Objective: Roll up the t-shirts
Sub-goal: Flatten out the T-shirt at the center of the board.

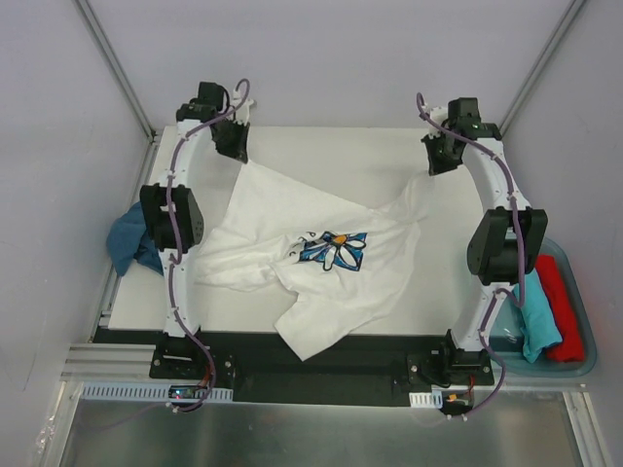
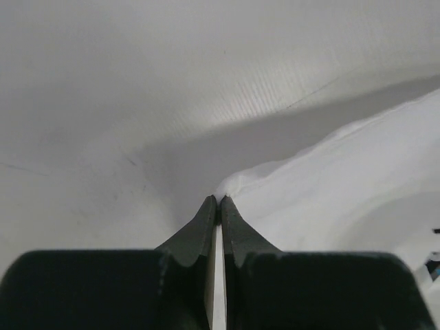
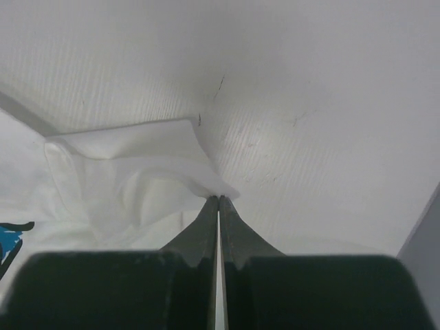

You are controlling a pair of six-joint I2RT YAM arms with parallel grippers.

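Note:
The white t-shirt (image 1: 321,263) with a daisy print (image 1: 336,250) lies crumpled across the white table, stretched toward both far corners. My left gripper (image 1: 238,154) is shut on the white shirt's far left corner, seen as white cloth (image 2: 330,185) at its tips (image 2: 220,199). My right gripper (image 1: 440,167) is shut on the shirt's far right corner (image 3: 137,172), cloth pinched at its tips (image 3: 218,198). A dark blue shirt (image 1: 131,241) sits on the table's left edge. A teal shirt (image 1: 535,316) and a red shirt (image 1: 565,306) lie in a bin at the right.
The light blue bin (image 1: 584,365) stands beside the right arm's base. Grey walls enclose the table on the far side and both flanks. The black base rail (image 1: 321,355) runs along the near edge, with one of the shirt's sleeves hanging over it.

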